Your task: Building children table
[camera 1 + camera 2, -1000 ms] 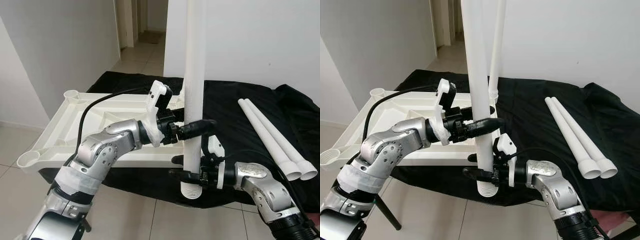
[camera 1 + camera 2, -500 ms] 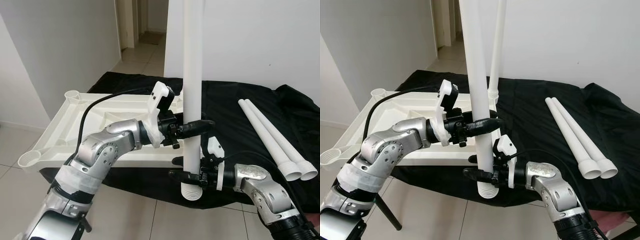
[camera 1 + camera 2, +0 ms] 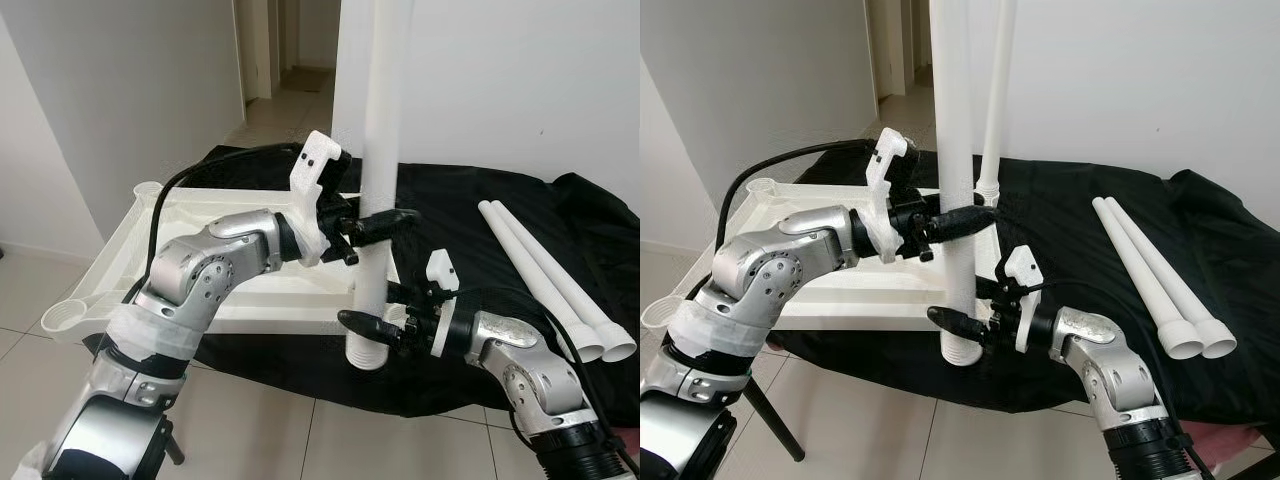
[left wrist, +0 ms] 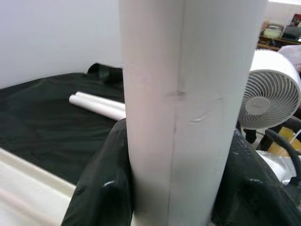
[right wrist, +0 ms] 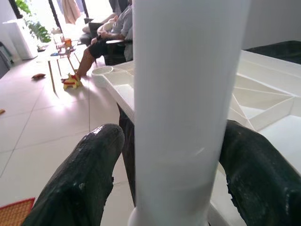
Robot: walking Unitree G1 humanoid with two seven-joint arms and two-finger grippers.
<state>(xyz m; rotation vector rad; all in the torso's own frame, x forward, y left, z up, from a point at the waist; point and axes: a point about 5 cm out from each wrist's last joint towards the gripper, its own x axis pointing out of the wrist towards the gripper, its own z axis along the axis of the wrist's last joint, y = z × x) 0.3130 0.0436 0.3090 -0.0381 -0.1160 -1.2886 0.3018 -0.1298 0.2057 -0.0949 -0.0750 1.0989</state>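
Above the upturned tabletop (image 3: 240, 300), left claw (image 3: 385, 220) clenches upright leg (image 3: 385, 120) mid-shaft; right claw (image 3: 372, 326) straddles it, released. Looks light, stiff, slick; grip above ribbed end.

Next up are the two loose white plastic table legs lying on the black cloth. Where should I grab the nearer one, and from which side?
Take the white plastic table leg at its plain mid-shaft, coming down from above with the fingers across it. It lies flat on the black cloth beside its twin, and the flared end is wider, so it probably suits the fingers less.

walls (image 3: 130, 90): white | floor (image 3: 250, 430): pale tiles | hallway (image 3: 290, 60): open behind | fan (image 4: 273, 94): white
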